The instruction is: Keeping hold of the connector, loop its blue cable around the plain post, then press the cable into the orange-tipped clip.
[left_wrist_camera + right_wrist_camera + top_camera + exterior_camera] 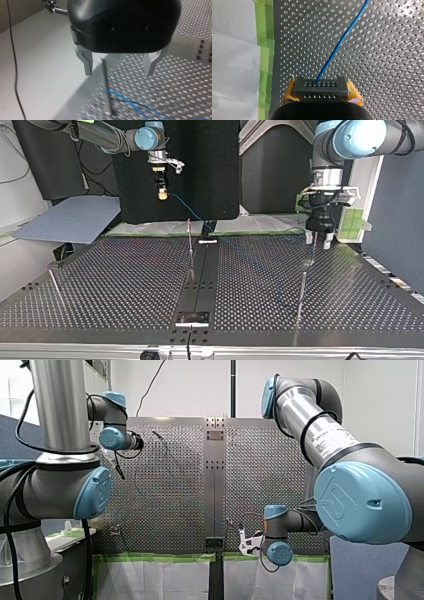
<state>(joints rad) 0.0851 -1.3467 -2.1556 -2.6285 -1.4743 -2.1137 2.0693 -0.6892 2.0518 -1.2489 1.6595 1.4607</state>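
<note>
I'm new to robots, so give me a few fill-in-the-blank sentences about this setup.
My right end effector is shut on the connector, whose cable is ____.
My left end effector is ____, a thin post showing between its fingers.
The tape beside the perforated table is ____.
Missing: blue; open; green.

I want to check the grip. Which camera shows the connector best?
The right wrist view: the connector sits close up, clamped between the yellow-padded fingers, blue cable leaving it. The top view shows only a small speck; the front view cannot resolve it; the left wrist view misses it.
</note>
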